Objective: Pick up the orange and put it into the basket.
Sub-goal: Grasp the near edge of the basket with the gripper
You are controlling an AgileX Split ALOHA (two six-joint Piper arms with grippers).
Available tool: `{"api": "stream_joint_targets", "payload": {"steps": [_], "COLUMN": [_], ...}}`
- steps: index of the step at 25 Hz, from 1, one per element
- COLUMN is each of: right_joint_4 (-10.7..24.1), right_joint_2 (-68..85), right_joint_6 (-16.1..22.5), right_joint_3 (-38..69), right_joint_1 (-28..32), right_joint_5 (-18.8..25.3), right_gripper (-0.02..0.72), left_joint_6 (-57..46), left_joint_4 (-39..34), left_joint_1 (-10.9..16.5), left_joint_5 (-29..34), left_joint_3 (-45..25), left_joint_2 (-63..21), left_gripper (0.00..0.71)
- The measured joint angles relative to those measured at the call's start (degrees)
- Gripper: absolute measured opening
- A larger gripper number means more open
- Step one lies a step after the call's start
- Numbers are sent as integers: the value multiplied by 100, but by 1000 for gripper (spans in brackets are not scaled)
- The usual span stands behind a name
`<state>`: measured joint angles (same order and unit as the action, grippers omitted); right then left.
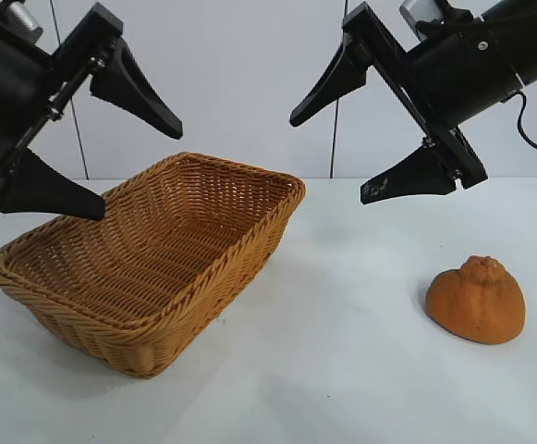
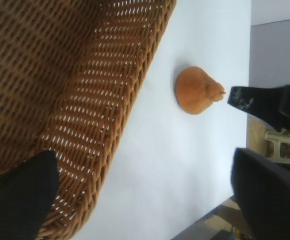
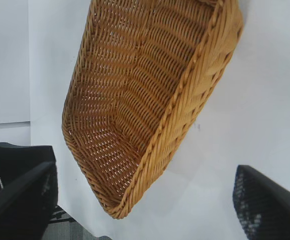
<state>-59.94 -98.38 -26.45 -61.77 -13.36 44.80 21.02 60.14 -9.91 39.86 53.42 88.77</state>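
Note:
The orange [image 1: 476,301] is a dull orange-brown dome with a bumpy knob; it sits on the white table at the right front, and it also shows in the left wrist view [image 2: 197,91]. The basket [image 1: 203,268] is a large tan wicker one at the left centre, empty, seen too in the left wrist view [image 2: 120,100] and the right wrist view [image 3: 184,100]. My left gripper [image 1: 139,165] hangs open and empty above the basket's left end. My right gripper [image 1: 328,157] hangs open and empty high above the table, up and left of the orange.
The white table [image 1: 342,370] runs to a pale wall behind. Bare table lies between the basket and the orange. The right gripper's fingertip shows beyond the orange in the left wrist view [image 2: 244,97].

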Motion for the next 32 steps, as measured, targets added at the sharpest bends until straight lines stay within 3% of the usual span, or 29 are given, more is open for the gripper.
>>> {"api": "stream_joint_targets", "payload": {"steps": [5, 11, 16, 28, 32], "right_joint_4": [0, 0, 0, 0, 0], "right_joint_2": [0, 0, 0, 0, 0], "right_joint_6": [0, 0, 0, 0, 0], "right_joint_3": [0, 0, 0, 0, 0], "right_joint_1": [0, 0, 0, 0, 0], "right_joint_5": [-2, -2, -7, -26, -26], "right_gripper": [652, 652, 652, 652, 652], "left_joint_6": [-1061, -3418, -5166, -8593, -9011], "left_joint_4": [-1247, -2695, -3651, -5197, -5352], "left_joint_1": [82, 82, 35, -1202, -1402], "left_joint_5": [341, 560, 256, -620, -789], "left_joint_3": [0, -236, -391, -571, -571], "left_joint_2": [-614, -1009, -998, -980, -644], "left_gripper": [664, 664, 664, 653, 651]}}
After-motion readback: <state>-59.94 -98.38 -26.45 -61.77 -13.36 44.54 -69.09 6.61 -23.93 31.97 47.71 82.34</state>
